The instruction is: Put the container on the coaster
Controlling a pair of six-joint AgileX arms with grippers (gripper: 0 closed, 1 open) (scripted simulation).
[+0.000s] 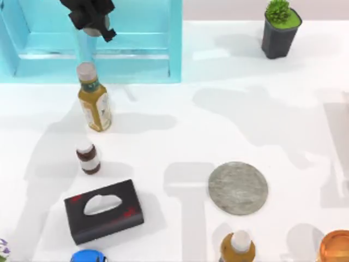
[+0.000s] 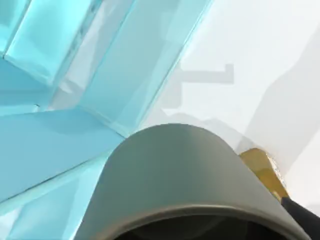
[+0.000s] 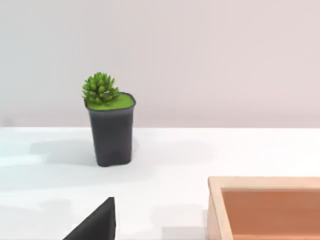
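Note:
The container (image 1: 96, 29), a plain olive-grey cup, hangs at the far left of the table above the cyan rack. My left gripper (image 1: 92, 22) is shut on it from above. In the left wrist view the container (image 2: 170, 175) looms close, with a dark fingertip (image 2: 302, 217) at its rim. The coaster (image 1: 238, 188), a flat mottled grey disc, lies bare on the white table right of centre, far from the cup.
A cyan rack (image 1: 136, 49) fills the back left. In front of it stand an amber bottle (image 1: 94, 101), a small brown bottle (image 1: 88, 158) and a black tissue box (image 1: 103, 210). Another bottle (image 1: 238, 246) and an orange round thing (image 1: 335, 245) flank the coaster's near side. A plant pot (image 1: 279, 33) stands back right.

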